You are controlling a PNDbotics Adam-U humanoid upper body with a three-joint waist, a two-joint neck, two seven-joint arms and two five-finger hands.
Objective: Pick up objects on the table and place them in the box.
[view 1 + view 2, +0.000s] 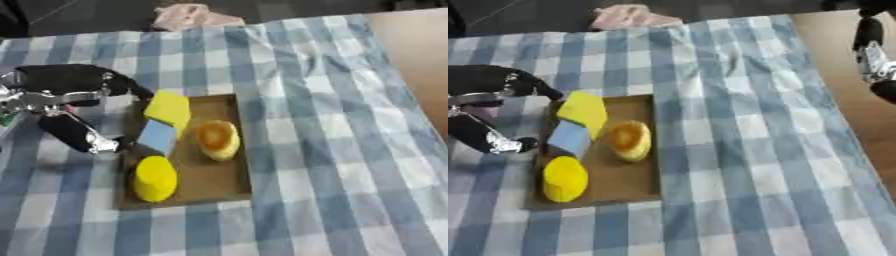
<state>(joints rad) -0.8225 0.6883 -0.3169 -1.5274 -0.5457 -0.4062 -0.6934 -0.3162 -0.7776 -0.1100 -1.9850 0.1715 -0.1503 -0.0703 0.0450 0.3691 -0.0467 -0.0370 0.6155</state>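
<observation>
A shallow brown box [214,187] lies on the checked cloth. It holds a yellow square block [169,108], a light blue block [158,136] leaning under it, a small round bun with a browned top and a yellow cylinder [155,178]. My left hand [66,92] is at the box's left edge, open and spread. One finger reaches the yellow block's left corner, and the thumb tip [103,146] lies close to the blue block's left edge. My right hand [874,55] shows only in the right eye view, off the cloth at the upper right.
The blue-and-white checked cloth [324,150] covers most of the table. Bare wooden tabletop [420,55] shows along the right side. A crumpled pink thing [191,16] lies at the cloth's far edge.
</observation>
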